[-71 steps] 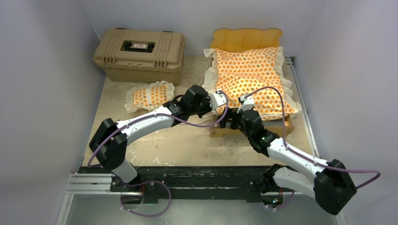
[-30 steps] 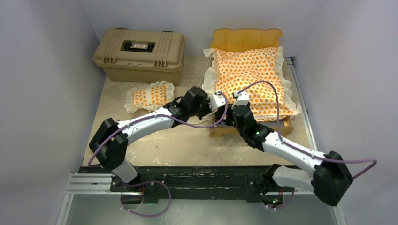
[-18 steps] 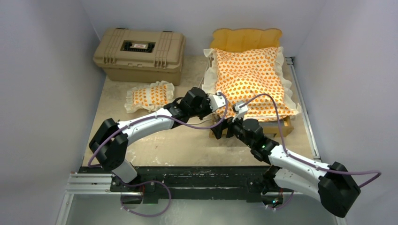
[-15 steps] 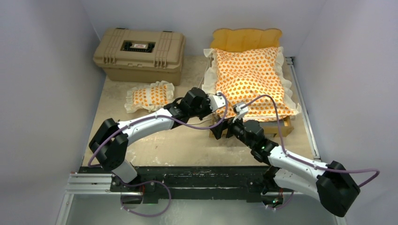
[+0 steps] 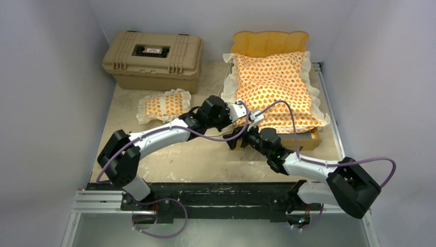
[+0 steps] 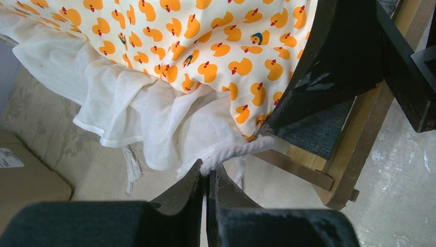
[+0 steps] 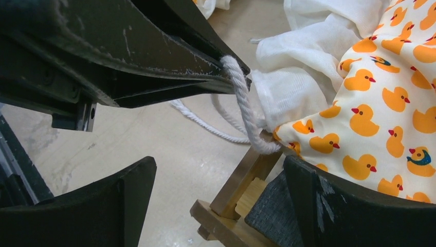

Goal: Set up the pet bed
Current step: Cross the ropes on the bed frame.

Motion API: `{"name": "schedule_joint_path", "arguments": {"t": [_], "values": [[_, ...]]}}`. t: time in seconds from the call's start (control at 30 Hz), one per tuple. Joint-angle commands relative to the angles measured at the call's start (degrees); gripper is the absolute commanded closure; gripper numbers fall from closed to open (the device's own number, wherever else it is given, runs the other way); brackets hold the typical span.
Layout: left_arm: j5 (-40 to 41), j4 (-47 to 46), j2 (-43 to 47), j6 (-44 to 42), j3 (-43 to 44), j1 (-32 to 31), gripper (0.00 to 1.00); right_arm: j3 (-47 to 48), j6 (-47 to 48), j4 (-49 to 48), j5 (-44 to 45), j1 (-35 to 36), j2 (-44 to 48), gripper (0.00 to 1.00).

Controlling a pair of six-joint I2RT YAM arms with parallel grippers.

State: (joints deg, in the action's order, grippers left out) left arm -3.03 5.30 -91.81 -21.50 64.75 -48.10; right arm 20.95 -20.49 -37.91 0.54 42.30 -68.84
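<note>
white shells on left arm (image 5: pixel 159 135) and right arm (image 5: pixel 308 165), chunky black joints, purple cables (image 5: pixel 378 158) looping, left gripper (image 6: pixel 207 172) black and scuffed.

**One pinched shut, one spread wide**

Our left arm (image 5: pixel 159 135) bends forward and to the right, and its hand (image 6: pixel 208 175) is closed tight, fingertips nipping a white cord (image 6: pixel 236 152). Our right arm (image 5: pixel 303 165) stretches low, forward and to the left. Its hand (image 7: pixel 218 170) is spread wide, holds nothing, and sits just beside the left fingertips.
</note>
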Motion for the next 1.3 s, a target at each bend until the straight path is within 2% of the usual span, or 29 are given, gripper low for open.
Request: {"name": "schedule_joint_path", "arguments": {"t": [0.0,0.13,0.4,0.8,0.9,1.03,1.17,1.27], "values": [[-2.33,-0.39,1.22,1.01,0.98,0.23,1.00,2.59,2.06,-3.07,2.00,-0.16,-1.90,0.01],[-2.51,-0.33,1.43,1.10,0.99,0.32,1.00,2.87,2.21,-5.34,-1.03,-0.14,-3.66,0.01],[-3.34,-0.03,1.19,1.65,1.16,0.31,1.00,5.59,0.22,-3.92,-6.10,-0.29,-8.86,0.01],[-4.29,-0.59,1.41,2.73,1.21,0.33,1.00,11.17,-2.62,8.39,-1.17,-0.38,-10.80,0.01],[-4.61,-0.48,1.50,3.60,1.65,0.33,0.96,12.54,-3.02,11.07,-0.71,-0.38,-10.81,0.01],[-3.88,-0.62,2.60,5.15,1.29,0.34,0.83,12.02,-3.82,10.15,-0.71,-0.36,-10.36,0.01],[-2.41,-1.13,6.37,7.46,-0.32,0.43,0.50,12.31,-3.94,10.76,-0.71,-0.40,-10.63,0.01],[-1.16,-1.44,10.82,9.43,-1.87,0.88,0.40,12.72,-4.18,11.46,-0.71,-0.39,-10.24,0.01]]}}
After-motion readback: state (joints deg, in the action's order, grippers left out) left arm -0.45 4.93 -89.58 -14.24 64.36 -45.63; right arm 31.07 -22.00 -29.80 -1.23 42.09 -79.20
